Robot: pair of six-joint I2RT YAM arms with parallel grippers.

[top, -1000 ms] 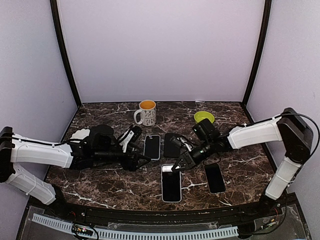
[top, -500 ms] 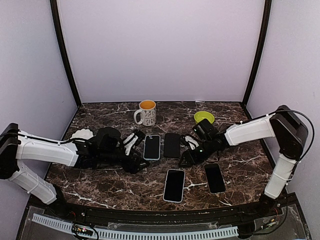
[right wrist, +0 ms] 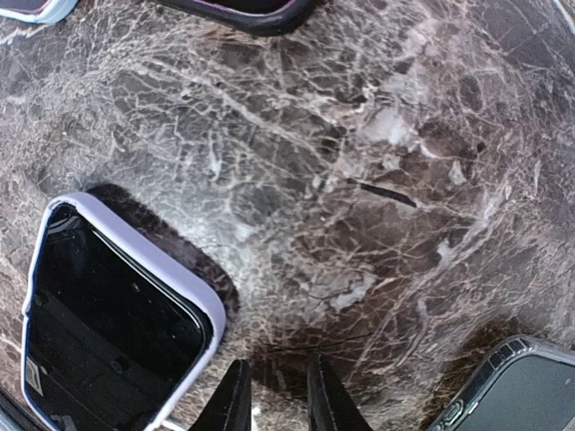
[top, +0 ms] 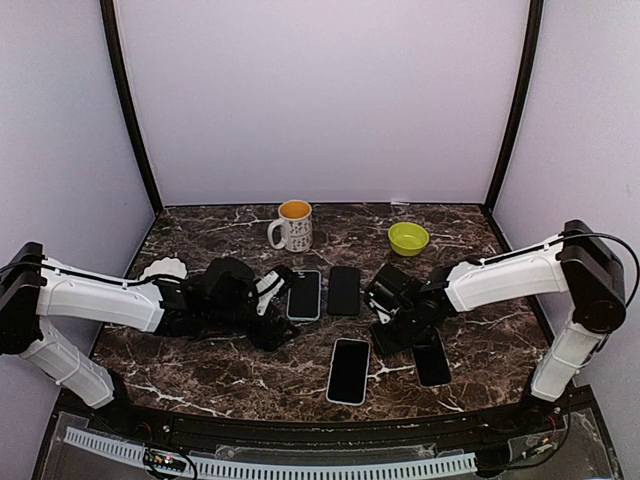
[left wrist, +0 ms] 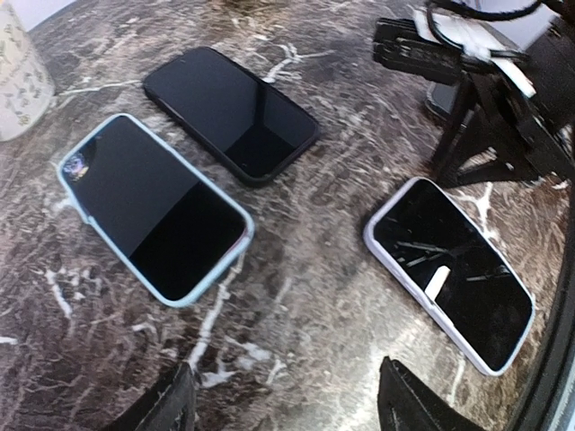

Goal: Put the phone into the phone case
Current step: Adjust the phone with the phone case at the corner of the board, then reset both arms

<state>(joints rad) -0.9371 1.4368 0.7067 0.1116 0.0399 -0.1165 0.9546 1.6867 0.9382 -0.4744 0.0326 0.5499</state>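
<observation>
Top external view shows the lilac-cased phone (top: 349, 370) lying flat near the front edge, long axis running near-to-far, just left of and nearer than the right gripper (top: 392, 335). That gripper's fingers (right wrist: 235, 400) are drawn nearly together on nothing. The left gripper (top: 277, 325), spread and empty, sits farther off left, so the right arm looks better placed.

A dark marble table (top: 200, 365) with white veins sits inside a booth of 3 plain lavender walls (top: 320, 100). 2 black posts (top: 130, 110) mark the far corners. Light is even.
</observation>
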